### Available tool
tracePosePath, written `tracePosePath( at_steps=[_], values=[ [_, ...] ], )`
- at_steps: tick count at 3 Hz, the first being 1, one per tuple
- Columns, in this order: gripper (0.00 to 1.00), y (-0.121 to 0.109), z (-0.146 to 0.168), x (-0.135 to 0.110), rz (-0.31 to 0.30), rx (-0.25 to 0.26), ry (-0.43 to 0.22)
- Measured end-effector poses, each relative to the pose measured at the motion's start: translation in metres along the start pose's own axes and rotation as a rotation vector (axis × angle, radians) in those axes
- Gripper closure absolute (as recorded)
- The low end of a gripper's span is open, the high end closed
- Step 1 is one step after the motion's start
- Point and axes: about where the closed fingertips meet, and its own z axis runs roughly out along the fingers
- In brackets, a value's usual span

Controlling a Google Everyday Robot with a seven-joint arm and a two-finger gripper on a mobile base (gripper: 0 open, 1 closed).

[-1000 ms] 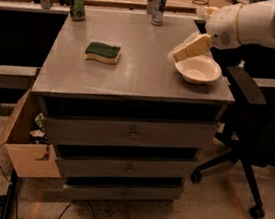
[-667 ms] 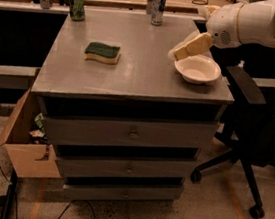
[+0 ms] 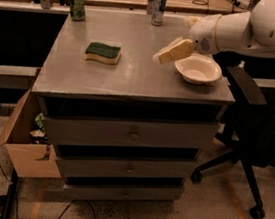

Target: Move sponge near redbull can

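The sponge point(image 3: 103, 52), dark green on top with a pale yellow base, lies flat on the grey cabinet top point(image 3: 132, 75), left of the middle. The redbull can point(image 3: 158, 7), slim, silver and blue, stands upright at the back edge. My gripper point(image 3: 171, 52), with tan fingers, hangs above the cabinet top just left of the white bowl point(image 3: 198, 69). It is well to the right of the sponge, in front of the can, and holds nothing that I can see.
A wider green can point(image 3: 77, 3) stands at the back left corner. A black office chair point(image 3: 260, 133) stands right of the cabinet. An open cardboard box point(image 3: 27, 142) sits on the floor at the left. A wooden desk runs behind the cabinet.
My arm and gripper have shifted left, away from the bowl toward the middle of the cabinet top. The sponge, cans and bowl have not moved.
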Motion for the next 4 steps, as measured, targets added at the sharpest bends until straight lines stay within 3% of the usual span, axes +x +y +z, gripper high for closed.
tracePosePath(
  at_steps=[1,2,4],
  values=[
    [0.00,-0.011,0.043,0.003,0.048,-0.002,-0.030],
    [0.00,-0.010,0.090,-0.002,0.069,-0.049,-0.062],
    [0.00,0.012,0.166,0.000,0.074,-0.152,-0.054]
  ],
)
